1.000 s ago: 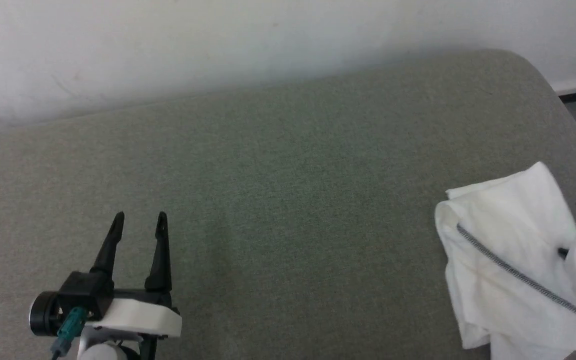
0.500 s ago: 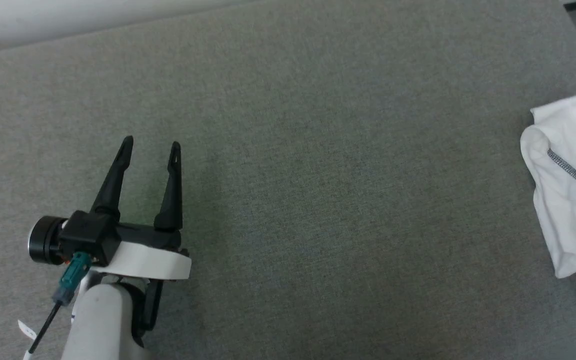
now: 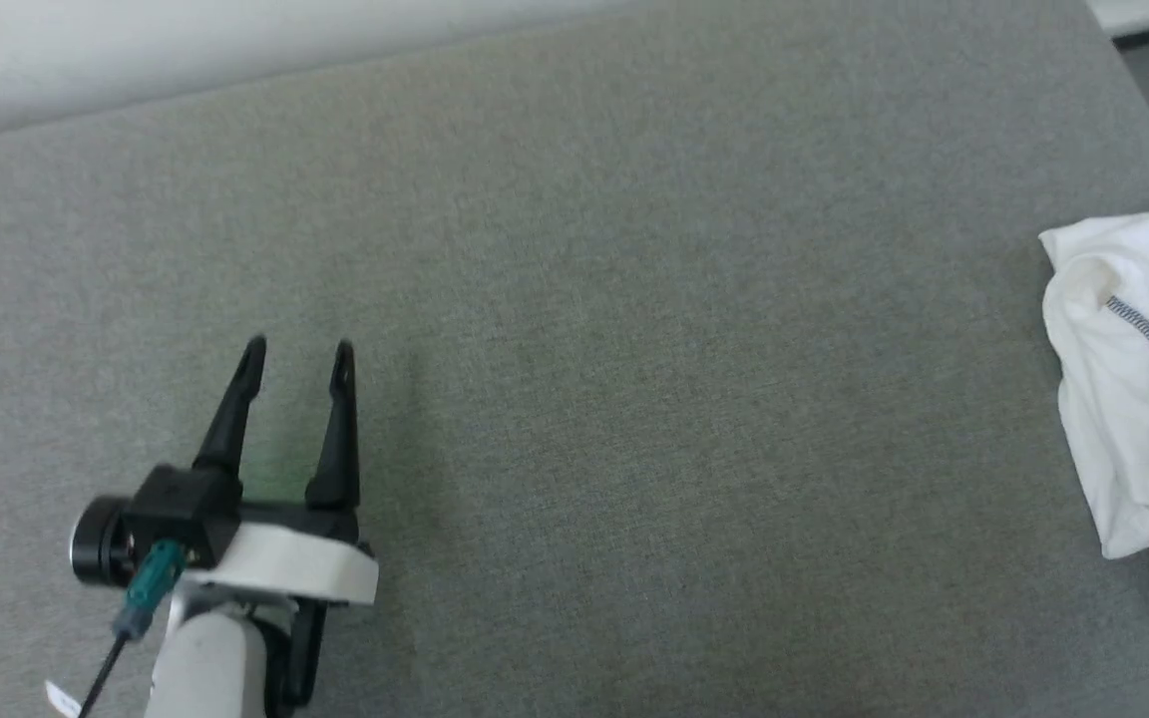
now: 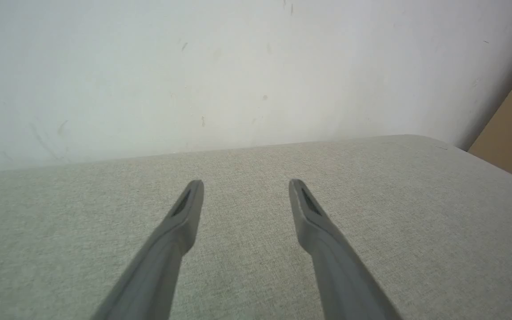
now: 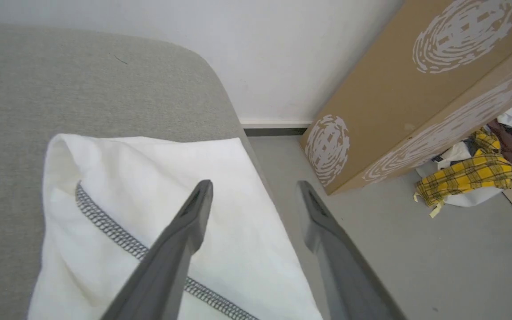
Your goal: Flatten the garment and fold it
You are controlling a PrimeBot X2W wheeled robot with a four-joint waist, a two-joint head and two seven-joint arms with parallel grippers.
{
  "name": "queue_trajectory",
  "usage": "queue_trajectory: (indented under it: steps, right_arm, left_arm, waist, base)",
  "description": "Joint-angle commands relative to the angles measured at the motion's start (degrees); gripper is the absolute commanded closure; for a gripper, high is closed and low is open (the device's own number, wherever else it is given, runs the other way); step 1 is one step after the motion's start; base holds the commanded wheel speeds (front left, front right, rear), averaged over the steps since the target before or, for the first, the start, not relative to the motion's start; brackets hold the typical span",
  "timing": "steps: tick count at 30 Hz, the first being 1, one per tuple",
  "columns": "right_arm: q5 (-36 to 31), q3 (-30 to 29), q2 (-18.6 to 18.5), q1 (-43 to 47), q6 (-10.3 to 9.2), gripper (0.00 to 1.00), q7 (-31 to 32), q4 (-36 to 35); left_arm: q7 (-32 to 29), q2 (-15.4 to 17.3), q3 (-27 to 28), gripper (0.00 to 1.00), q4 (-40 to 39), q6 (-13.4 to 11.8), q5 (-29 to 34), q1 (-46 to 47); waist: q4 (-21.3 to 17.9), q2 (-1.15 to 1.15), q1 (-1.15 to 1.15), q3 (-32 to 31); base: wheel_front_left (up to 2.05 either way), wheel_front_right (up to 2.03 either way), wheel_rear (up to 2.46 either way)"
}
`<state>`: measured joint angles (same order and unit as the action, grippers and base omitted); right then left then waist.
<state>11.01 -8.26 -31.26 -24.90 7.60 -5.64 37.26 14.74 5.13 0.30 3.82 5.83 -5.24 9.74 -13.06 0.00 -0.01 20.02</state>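
The garment [image 3: 1133,399] lies bunched at the 3 o'clock edge of the head view, on the right end of a grey padded surface [image 3: 634,349]. The left claw [image 3: 297,351] sits at 8 o'clock in that view, well apart from the garment, with bare grey padding between them. Its two dark fingers are spread and released, pointing toward 12 o'clock. In the left wrist view the left claw [image 4: 245,191] is likewise spread over the padding, facing a pale scuffed wall [image 4: 238,66].

In the right wrist view the right claw [image 5: 254,191] is spread and released too. Its 9 o'clock finger crosses in front of the garment [image 5: 149,186], and its 3 o'clock finger crosses in front of the floor [image 5: 416,249] past the edge of the padding. Neither finger touches the cloth.

At 1 o'clock in that view stands a tilted cardboard box [image 5: 394,89] printed with white swirl marks. A yellow checked cloth [image 5: 474,173] lies heaped on the floor at 3 o'clock.

The garment is thin, white and softly folded, with a rolled upper edge and a grey stitched seam running on a slant. The padding is woven, matte, with a rounded corner.
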Motion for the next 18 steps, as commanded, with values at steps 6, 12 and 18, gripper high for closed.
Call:
queue_trajectory:
  steps: [6, 12, 18]
  right_arm:
    - [-0.45, 1.07, 9.08, 10.07, -0.11, 0.00, -1.41, -11.81]
    - [0.95, 3.73, 17.83, 16.43, -0.11, 0.00, -0.90, -21.71]
    - [0.47, 6.63, 24.03, 19.60, -0.11, 0.00, -2.11, -28.25]
  left_arm:
    - [0.26, -0.92, 1.23, 0.00, 1.70, -0.61, -1.64, -5.44]
    - [0.26, -1.18, 1.61, 0.00, 3.20, -0.40, -1.70, -6.90]
    - [0.26, -1.22, 3.11, 0.00, 3.50, 0.06, -2.41, -7.59]
  waist:
    - [5.74, 0.00, 0.01, -11.22]
    - [9.73, 0.00, 0.01, -13.61]
    - [12.96, 0.00, 0.01, -14.83]
  base:
    - [0.00, 0.00, 0.00]
    - [0.00, 0.00, 0.00]
    - [0.00, 0.00, 0.00]
